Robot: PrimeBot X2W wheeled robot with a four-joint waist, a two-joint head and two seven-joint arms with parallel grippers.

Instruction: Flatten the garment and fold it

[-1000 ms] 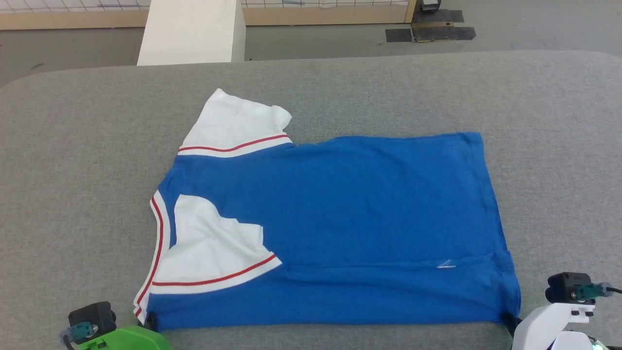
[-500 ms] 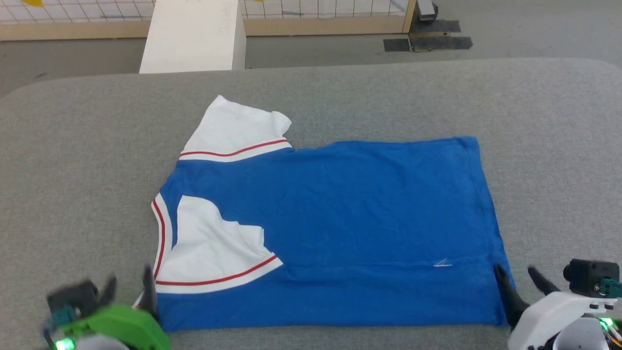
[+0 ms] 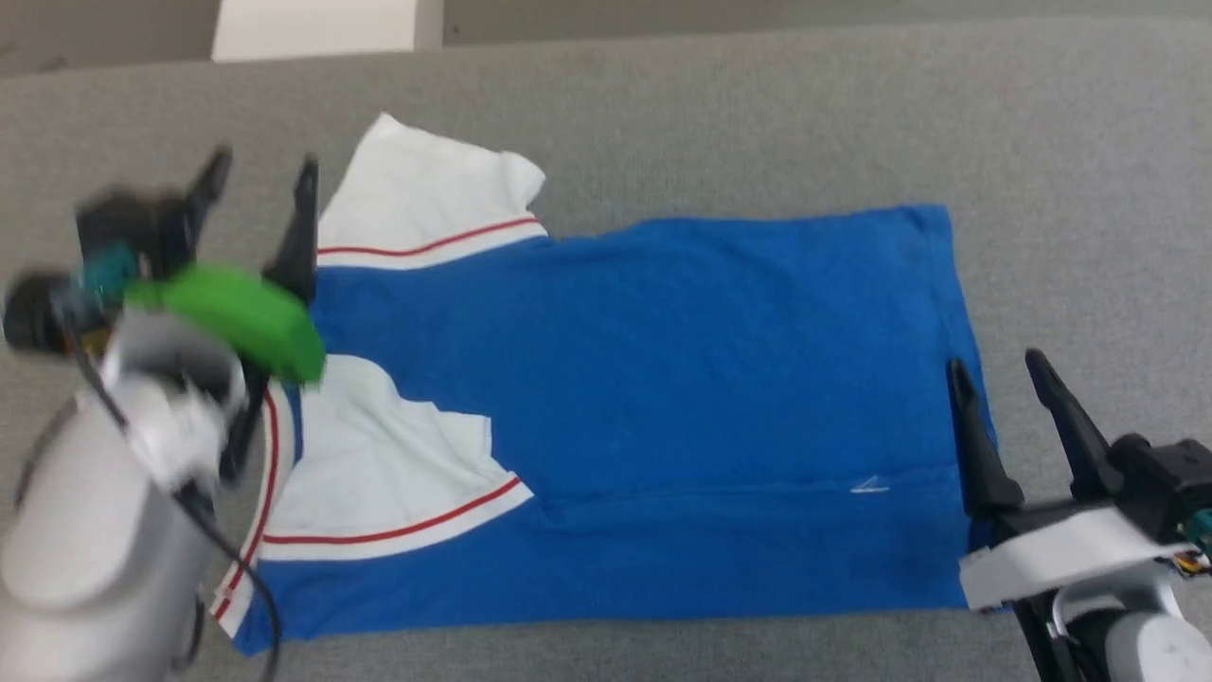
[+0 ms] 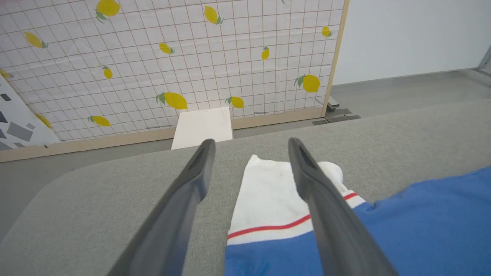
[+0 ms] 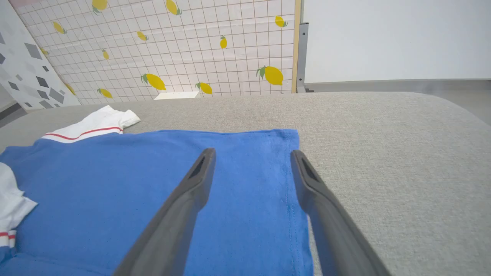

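The garment (image 3: pixel 663 379), a blue T-shirt with white, red-striped sleeves, lies flat on the grey table with its near edge folded over. One white sleeve (image 3: pixel 379 464) is folded onto the blue body; the far sleeve (image 3: pixel 426 189) sticks out toward the table's back. My left gripper (image 3: pixel 265 166) hovers open beside the far sleeve, and in the left wrist view that sleeve (image 4: pixel 268 199) lies under the open left gripper (image 4: pixel 251 141). My right gripper (image 3: pixel 992 362) stands open over the hem at the shirt's right edge; the right wrist view has the blue cloth (image 5: pixel 115 184) beneath my right gripper (image 5: pixel 253 151). Neither gripper holds anything.
The grey padded table (image 3: pixel 757 114) reaches well beyond the shirt on all sides. A white block (image 3: pixel 312 28) stands past the far edge. A lemon-print panel (image 4: pixel 191 57) closes the back of the room, with grey floor before it.
Both grippers opened and let go of the shirt's near corners. The left arm swung up to the far sleeve and the right rose to the hem. The head camera also tilted down.
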